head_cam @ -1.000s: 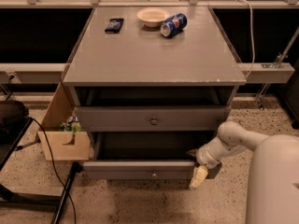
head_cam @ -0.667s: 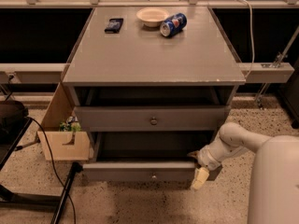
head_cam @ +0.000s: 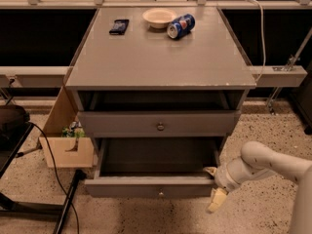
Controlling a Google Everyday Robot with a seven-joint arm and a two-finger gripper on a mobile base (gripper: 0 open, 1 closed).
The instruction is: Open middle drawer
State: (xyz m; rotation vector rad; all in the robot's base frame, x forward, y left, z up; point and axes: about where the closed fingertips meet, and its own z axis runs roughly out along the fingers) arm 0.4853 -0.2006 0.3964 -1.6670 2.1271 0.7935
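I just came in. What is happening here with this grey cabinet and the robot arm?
A one-arm robot is working on the grey cabinet. Its gripper is low at the right of the view, at the right end of the middle drawer, fingers spread apart; whether they touch the front is unclear. That drawer is pulled out and its dark inside shows. The drawer above sits further back. On top lie a bowl, a can on its side and a small dark object.

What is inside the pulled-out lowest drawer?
The lowest drawer shows only a bare dark floor. Its rear part is hidden under the middle drawer. The gripper sits at the lowest drawer's right front corner.
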